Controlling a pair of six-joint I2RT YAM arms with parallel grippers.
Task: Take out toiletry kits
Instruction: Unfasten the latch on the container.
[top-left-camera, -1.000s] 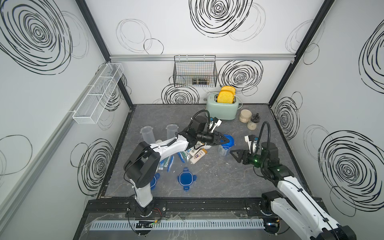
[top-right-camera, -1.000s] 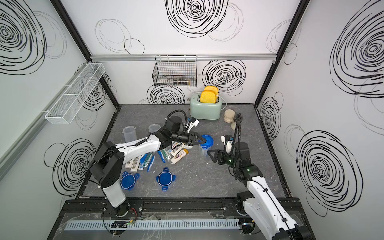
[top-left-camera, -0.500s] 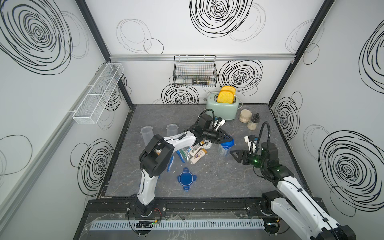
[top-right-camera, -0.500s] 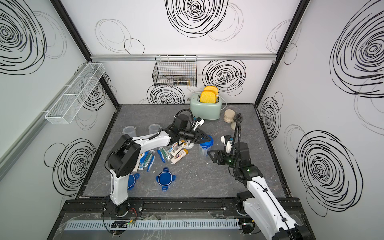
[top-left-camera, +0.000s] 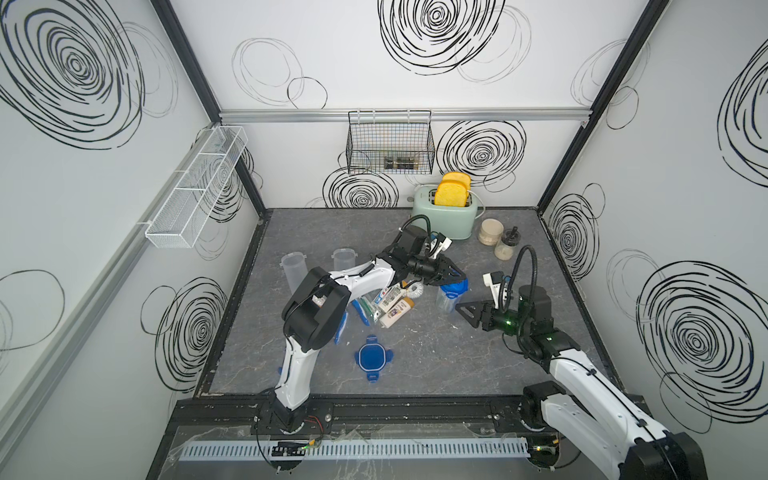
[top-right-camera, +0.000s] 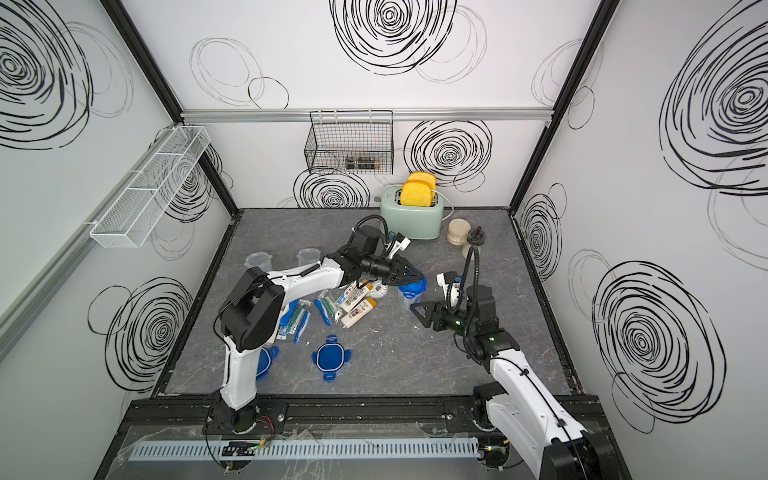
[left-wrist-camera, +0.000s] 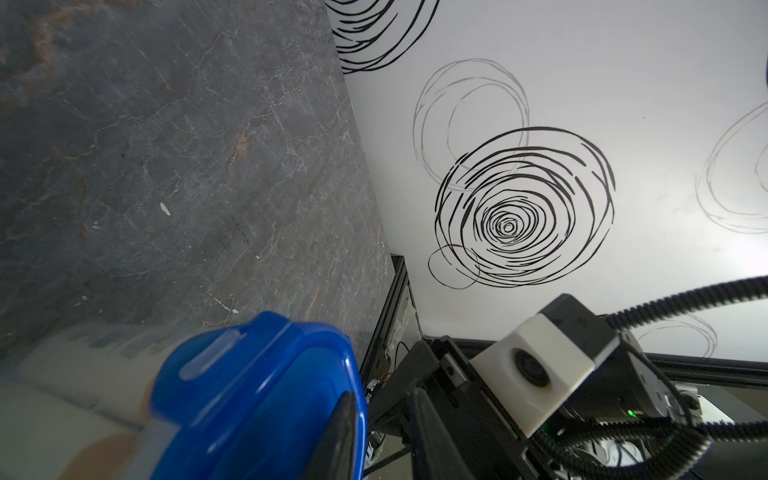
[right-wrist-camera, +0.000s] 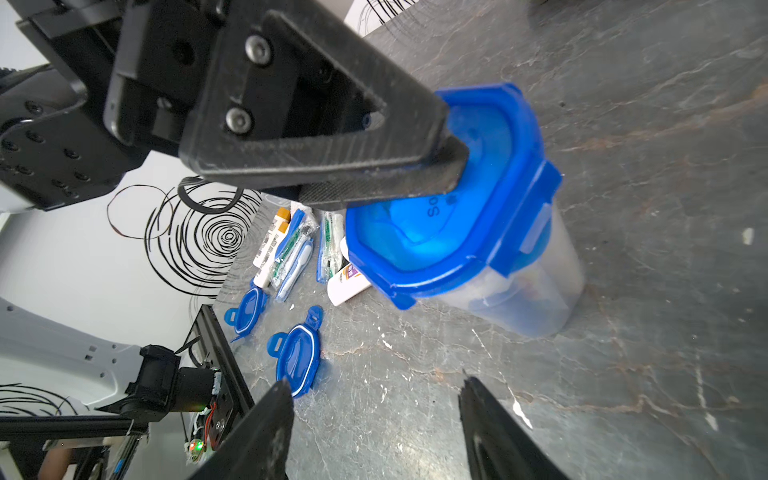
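Note:
Toiletry kits (top-left-camera: 390, 305) lie heaped mid-table: cream mini bottles with tan caps, and blue toothbrushes (right-wrist-camera: 291, 245) in clear wrap. More toiletries show through a clear container (top-left-camera: 451, 293) (top-right-camera: 411, 293) standing upright to their right with its blue clip lid (right-wrist-camera: 449, 232) (left-wrist-camera: 257, 395) on. My left gripper (top-left-camera: 459, 276) (top-right-camera: 417, 275) (left-wrist-camera: 382, 415) reaches over that lid. Its jaws stand narrowly open across the lid's rim, one finger on top and one outside. My right gripper (top-left-camera: 467, 311) (top-right-camera: 419, 311) (right-wrist-camera: 374, 399) hovers open just right of the container, holding nothing.
Two empty clear containers (top-left-camera: 294, 268) (top-left-camera: 344, 259) stand at the left. Loose blue lids (top-left-camera: 371, 356) (top-right-camera: 264, 361) lie near the front. A toaster (top-left-camera: 446, 212) and two jars (top-left-camera: 490, 232) (top-left-camera: 505, 247) sit at the back right. A wire basket (top-left-camera: 390, 143) hangs on the back wall.
My left arm has stretched further right, bringing its gripper onto the lidded container's lid. The right gripper's jaws have narrowed a little; that arm has moved slightly left, toward the container.

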